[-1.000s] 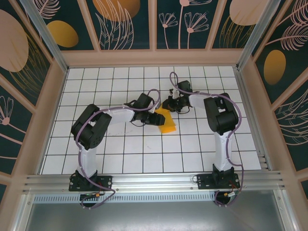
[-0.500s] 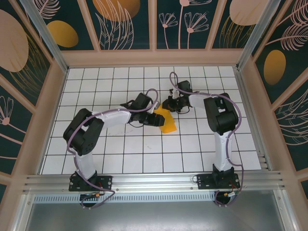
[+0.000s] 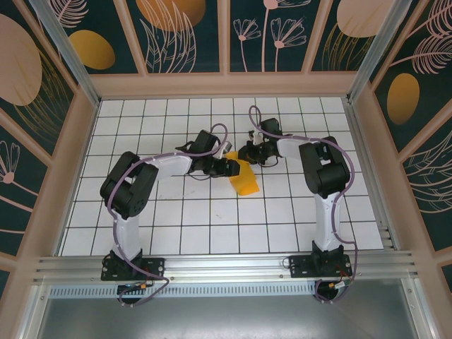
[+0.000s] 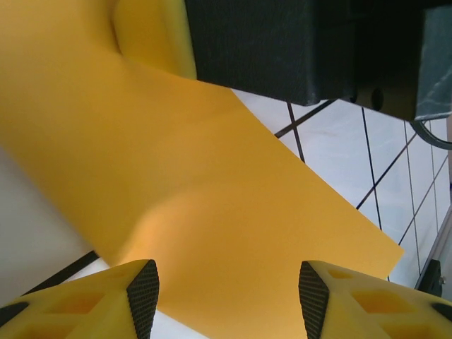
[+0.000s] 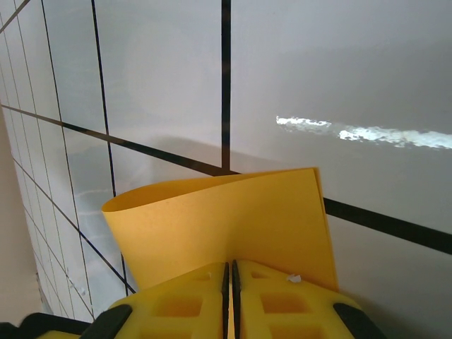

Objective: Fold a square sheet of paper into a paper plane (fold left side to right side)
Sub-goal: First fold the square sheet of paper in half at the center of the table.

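The square sheet of paper (image 3: pixel 246 180) is orange-yellow and lies mid-table, with its far part lifted and bent over in a loose curl. My right gripper (image 3: pixel 248 155) is shut on that lifted edge. In the right wrist view the sheet (image 5: pixel 226 212) arches away from the closed yellow fingers (image 5: pixel 282 296) of that gripper (image 5: pixel 230 286). My left gripper (image 3: pixel 229 168) sits at the sheet's left side. In its wrist view the gripper (image 4: pixel 227 300) is open just over the curved paper (image 4: pixel 233 212), with nothing between the black pads (image 4: pixel 143 296).
White gridded tabletop (image 3: pixel 176 212) with pale raised walls (image 3: pixel 70 162) on three sides and a metal rail (image 3: pixel 226 265) at the near edge. The dark body of the right gripper (image 4: pixel 304 49) hangs close over the left gripper's view.
The left arm's elbow has swung and its gripper has risen a little and edged toward the far side of the table. The right gripper and its hold on the paper have not moved.
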{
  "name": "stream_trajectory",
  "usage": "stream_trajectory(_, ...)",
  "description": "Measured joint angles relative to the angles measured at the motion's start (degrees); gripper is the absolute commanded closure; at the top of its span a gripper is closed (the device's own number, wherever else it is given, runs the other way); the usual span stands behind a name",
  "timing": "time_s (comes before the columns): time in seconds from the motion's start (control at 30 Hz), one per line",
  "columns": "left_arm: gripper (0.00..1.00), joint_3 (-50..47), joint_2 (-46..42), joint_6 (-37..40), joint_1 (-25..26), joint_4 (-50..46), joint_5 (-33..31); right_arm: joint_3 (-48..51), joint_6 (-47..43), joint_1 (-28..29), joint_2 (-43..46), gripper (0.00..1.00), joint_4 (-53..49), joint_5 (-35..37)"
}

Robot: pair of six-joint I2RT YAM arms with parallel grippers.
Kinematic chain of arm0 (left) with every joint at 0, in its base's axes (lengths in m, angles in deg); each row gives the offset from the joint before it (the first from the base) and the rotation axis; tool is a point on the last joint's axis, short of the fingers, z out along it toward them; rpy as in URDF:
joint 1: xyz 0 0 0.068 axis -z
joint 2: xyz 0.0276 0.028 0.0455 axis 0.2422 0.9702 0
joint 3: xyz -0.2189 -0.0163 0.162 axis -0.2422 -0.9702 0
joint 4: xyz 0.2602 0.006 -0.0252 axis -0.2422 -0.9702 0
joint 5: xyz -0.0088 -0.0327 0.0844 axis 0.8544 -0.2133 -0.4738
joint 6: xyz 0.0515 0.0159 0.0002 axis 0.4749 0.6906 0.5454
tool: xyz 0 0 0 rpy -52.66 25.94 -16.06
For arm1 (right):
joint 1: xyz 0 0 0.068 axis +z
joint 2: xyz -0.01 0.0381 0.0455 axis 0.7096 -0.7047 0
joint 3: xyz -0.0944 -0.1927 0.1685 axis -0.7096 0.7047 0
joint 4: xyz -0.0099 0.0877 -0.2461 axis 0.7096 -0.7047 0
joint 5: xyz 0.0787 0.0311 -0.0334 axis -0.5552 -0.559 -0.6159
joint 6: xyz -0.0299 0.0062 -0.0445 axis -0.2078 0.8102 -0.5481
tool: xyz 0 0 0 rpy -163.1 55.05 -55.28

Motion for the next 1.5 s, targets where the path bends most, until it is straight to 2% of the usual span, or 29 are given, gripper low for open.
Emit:
stream_trajectory(0.13, 0.42, 1.4, 2.1, 0.0, 0.5, 0.1, -0.2, 0.0, 0.0, 0.2, 0.1, 0.85, -0.2, 0.7)
stream_trajectory(0.37, 0.41, 3.3, 3.9, 0.0, 0.6, -1.6, -4.4, -0.1, -0.2, 0.4, 0.2, 0.85, -0.5, 1.4)
stream_trajectory(0.77, 0.41, 3.9, 4.2, 0.3, 0.5, -2.4, -4.8, 0.2, -0.2, 0.6, 0.8, 0.85, -0.4, 2.6)
stream_trajectory(1.1, 0.4, 4.9, 4.5, 2.2, -1.8, -2.8, -7.0, 4.0, 1.8, 0.6, 3.1, 0.84, 2.1, 3.8)
stream_trajectory(1.5, 0.41, 0.7, 2.1, 3.3, -2.9, -0.6, -3.0, 5.2, 3.5, 0.6, 3.5, 0.84, 4.0, 3.8)
